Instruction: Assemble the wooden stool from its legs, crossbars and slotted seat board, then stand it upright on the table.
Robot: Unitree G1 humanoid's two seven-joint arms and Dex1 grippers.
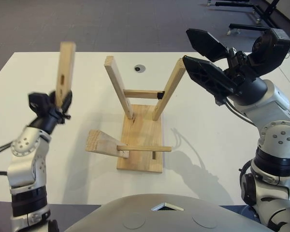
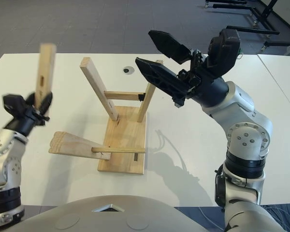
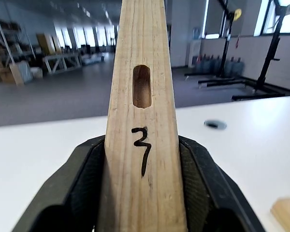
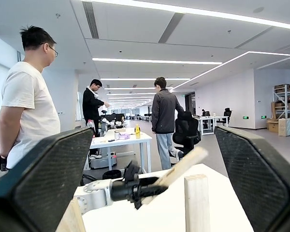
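Left gripper (image 1: pixel 57 104), black and two-fingered, is clamped on the lower part of a pale wooden stool leg (image 1: pixel 66 65) and holds it nearly upright above the left side of the white table (image 1: pixel 19 77). This leg shows lengthwise grain, an oblong mortise slot (image 3: pixel 142 86) cut into its face and a black handwritten mark (image 3: pixel 141 147) just below the slot. Its bottom end is hidden between the fingers (image 3: pixel 79 188), and in the head views it is blurred. Right gripper (image 1: pixel 187 45), also black, hangs over the far right of the table with its jaws spread wide and nothing between them. Between the arms a flat rectangular light-wood seat board (image 1: pixel 140 163) lies on the table with a narrow board slot (image 1: pixel 156 155) near its right edge. From the board's far end rise the left standing leg (image 1: pixel 118 87) and the right standing leg (image 1: pixel 169 89), splayed apart and joined by a short horizontal crossbar (image 1: pixel 141 94). How their feet sit in the board is hard to make out. The top of the right standing leg is close to the right gripper; contact cannot be judged. A fourth leg (image 1: pixel 102 143) stands, leaning outward, at the board's left edge, and a thin loose crossbar (image 1: pixel 147 148) runs from it across the board. A small dark round grommet (image 1: pixel 139 68) sits in the table beyond the legs.
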